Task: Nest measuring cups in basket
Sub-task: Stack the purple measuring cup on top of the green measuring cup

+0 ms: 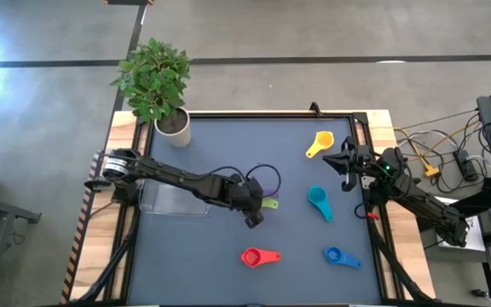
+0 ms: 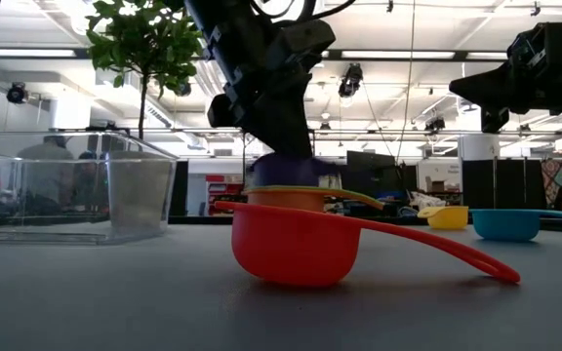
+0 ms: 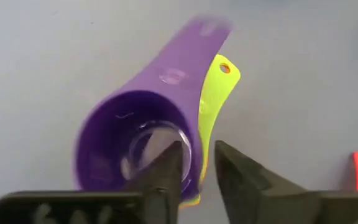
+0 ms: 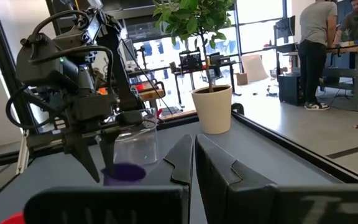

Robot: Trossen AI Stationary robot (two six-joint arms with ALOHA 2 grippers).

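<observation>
Cups (image 2: 291, 239) glossy smooth plastic; basket (image 2: 66, 190) clear plastic; table (image 1: 228, 256) matt dark, wood edges.

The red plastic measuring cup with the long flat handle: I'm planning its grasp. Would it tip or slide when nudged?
The red plastic measuring cup rests on a rounded bowl with its handle sloping down to the dark table mat, so it would probably rock or pivot. It looks thin, rigid and light, and would likely slide easily.

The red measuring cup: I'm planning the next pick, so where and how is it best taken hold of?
Probably the bowl rim of the red measuring cup, from straight above. It sits upright and open-side up, apart from the other cups, so one finger can go inside the bowl and one outside. Its flat handle lies low near the table, likely harder to pinch.
</observation>
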